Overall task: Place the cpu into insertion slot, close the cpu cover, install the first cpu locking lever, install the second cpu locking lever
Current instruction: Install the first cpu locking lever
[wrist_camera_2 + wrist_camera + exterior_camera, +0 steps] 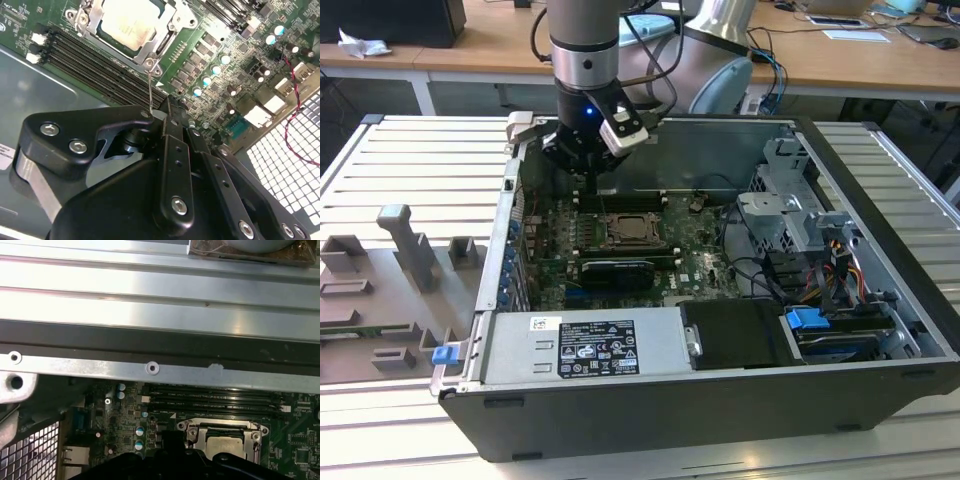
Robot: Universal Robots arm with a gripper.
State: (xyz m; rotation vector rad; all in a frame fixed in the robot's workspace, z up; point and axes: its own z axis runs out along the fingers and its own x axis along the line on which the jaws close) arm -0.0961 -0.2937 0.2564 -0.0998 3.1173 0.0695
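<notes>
The cpu [127, 25] lies in the insertion slot [635, 232] on the green board, its pale silver top showing through the window of the cpu cover [161, 44], which lies flat over it. Both also appear in the first wrist view: cpu [225, 445], cpu cover [192, 432]. A thin wire locking lever [150, 90] stands up from the socket's corner to the tip of my gripper [167, 111]. The gripper looks shut on the lever's end. In the exterior view the gripper [590, 180] hangs just behind the slot, toward the exterior view's left.
Long black memory slots [90, 65] run beside the socket. The case's metal back wall [150, 320] is close behind the gripper. A power supply [590, 345] sits in front, a drive cage [790, 210] and cables to the exterior view's right, and grey fixtures [410, 250] outside the case.
</notes>
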